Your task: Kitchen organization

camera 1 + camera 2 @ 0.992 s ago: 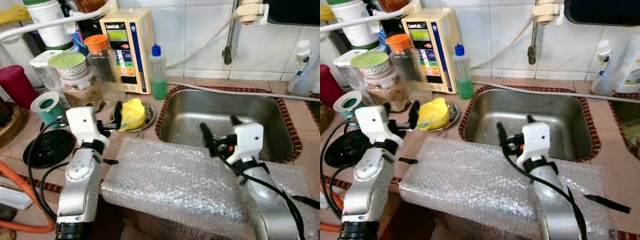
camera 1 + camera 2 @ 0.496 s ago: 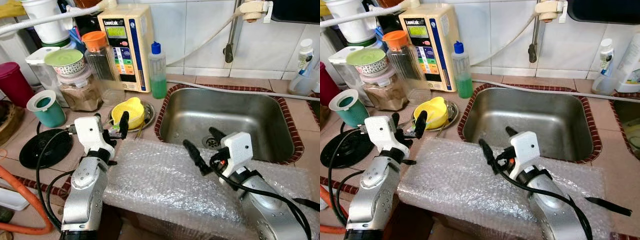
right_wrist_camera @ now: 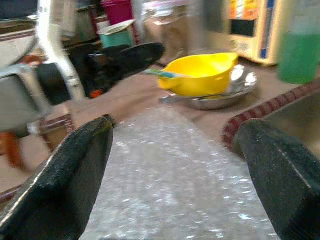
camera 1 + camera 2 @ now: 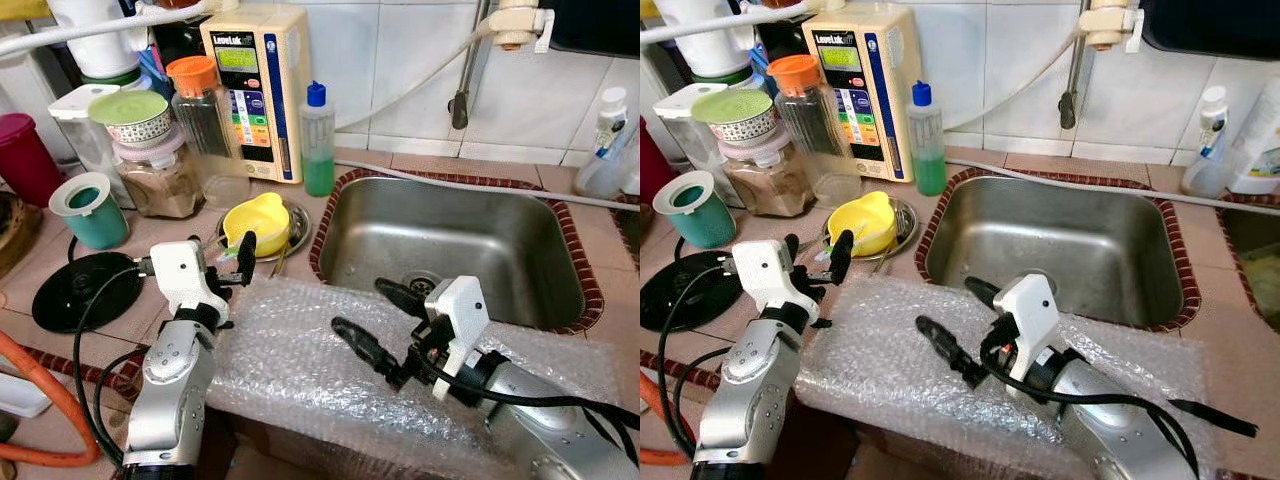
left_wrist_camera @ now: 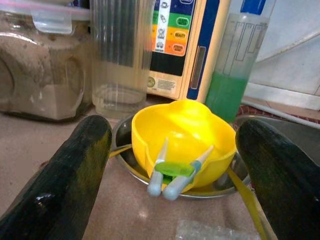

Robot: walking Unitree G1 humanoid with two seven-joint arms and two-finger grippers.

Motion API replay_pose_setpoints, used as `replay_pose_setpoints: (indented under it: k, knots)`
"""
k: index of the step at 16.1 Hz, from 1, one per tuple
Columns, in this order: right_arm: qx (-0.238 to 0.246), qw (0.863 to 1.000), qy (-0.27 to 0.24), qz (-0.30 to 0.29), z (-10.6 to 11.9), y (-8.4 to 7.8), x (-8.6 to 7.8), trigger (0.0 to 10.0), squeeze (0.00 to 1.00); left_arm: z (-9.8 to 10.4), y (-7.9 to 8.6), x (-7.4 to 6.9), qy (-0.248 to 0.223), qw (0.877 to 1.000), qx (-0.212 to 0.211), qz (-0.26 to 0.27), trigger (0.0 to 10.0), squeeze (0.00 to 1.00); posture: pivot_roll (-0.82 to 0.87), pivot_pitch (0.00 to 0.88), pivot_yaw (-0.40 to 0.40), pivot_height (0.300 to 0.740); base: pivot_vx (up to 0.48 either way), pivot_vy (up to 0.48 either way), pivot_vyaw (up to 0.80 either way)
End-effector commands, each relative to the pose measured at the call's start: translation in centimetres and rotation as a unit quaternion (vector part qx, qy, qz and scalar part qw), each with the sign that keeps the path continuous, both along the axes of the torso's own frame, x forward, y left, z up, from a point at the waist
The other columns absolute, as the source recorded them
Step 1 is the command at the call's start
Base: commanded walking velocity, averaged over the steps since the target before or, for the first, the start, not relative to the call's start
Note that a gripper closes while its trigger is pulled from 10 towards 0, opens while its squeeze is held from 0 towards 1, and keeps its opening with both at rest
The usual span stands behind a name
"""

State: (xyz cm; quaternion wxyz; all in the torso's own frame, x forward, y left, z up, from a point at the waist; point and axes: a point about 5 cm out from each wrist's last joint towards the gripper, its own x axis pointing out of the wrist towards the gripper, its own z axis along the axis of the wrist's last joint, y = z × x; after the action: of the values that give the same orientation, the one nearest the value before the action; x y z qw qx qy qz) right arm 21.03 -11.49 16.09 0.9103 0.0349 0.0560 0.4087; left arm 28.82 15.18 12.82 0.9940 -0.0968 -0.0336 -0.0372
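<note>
Left gripper [image 5: 172, 165] fingers spread wide, empty, aimed at yellow bowl [image 4: 256, 221] sitting in metal dish [image 4: 296, 226], at 9 o'clock of the sink [image 4: 455, 240]. Bowl holds a pale-handled utensil [image 5: 172, 172]. Right gripper [image 4: 955, 325] also wide open, empty, over bubble wrap [image 4: 300, 360] at 6 o'clock of sink.

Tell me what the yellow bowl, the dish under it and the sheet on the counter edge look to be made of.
Yellow bowl: likely plastic, opaque with a soft even sheen.
Round shallow dish beneath it: looks like stainless steel, grey and mirror-bright at the rim.
Clear sheet draped over the counter edge: bubble wrap, a translucent film covered in small glinting bubbles.
</note>
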Motion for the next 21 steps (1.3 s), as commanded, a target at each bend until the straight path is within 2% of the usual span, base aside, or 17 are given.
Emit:
replay_pose_setpoints:
  k: [1,5,6,7,8,12,16,21]
  knots:
    - [0.009,1.0,0.0,0.016,0.7,0.0,-0.3,10.0,0.0,-0.1,0.0,0.4,-0.004,1.0,0.0,-0.002,10.0,0.0,-0.02,0.0,0.052,0.74,0.0,0.0,0.0]
    - [0.017,1.0,0.004,0.018,1.2,0.0,-0.1,10.0,0.0,-0.4,-0.4,1.1,-0.002,1.0,-0.012,-0.004,10.0,0.0,-0.03,0.0,0.047,0.74,0.0,0.0,0.0]
    - [0.019,1.0,0.003,0.018,1.3,0.1,-0.1,10.0,0.0,-0.4,-0.4,1.2,-0.001,1.0,-0.014,-0.005,7.5,0.0,-0.03,0.0,0.047,0.74,0.0,0.0,0.0]
    - [0.025,1.0,0.003,0.018,1.6,0.1,0.0,10.0,0.0,-0.6,-0.6,1.4,0.001,1.0,-0.019,-0.007,2.2,0.0,-0.04,0.0,0.045,0.74,0.0,0.0,0.0]
    - [0.028,0.999,0.006,0.018,1.7,0.1,0.0,10.0,0.0,-0.8,-0.9,1.6,0.005,1.0,-0.029,-0.009,0.0,0.0,-0.04,0.0,0.045,0.74,0.0,0.0,0.0]
    - [0.037,0.999,0.011,0.026,2.4,-0.3,0.0,10.0,0.0,-0.8,-0.8,1.8,0.002,1.0,-0.03,-0.009,0.0,0.0,-0.04,0.0,0.046,0.74,0.0,0.0,0.0]
    - [0.047,0.998,0.014,0.037,2.7,-0.1,0.1,10.0,0.0,-0.8,-0.6,2.0,-0.003,1.0,-0.025,-0.002,0.0,0.0,-0.04,0.0,0.048,0.74,0.0,0.0,0.0]
    - [0.065,0.996,0.024,0.059,3.0,0.2,0.1,10.0,0.0,-0.7,0.2,2.1,-0.001,0.999,-0.038,0.012,0.0,0.0,-0.02,0.0,0.048,0.74,0.0,0.0,0.0]
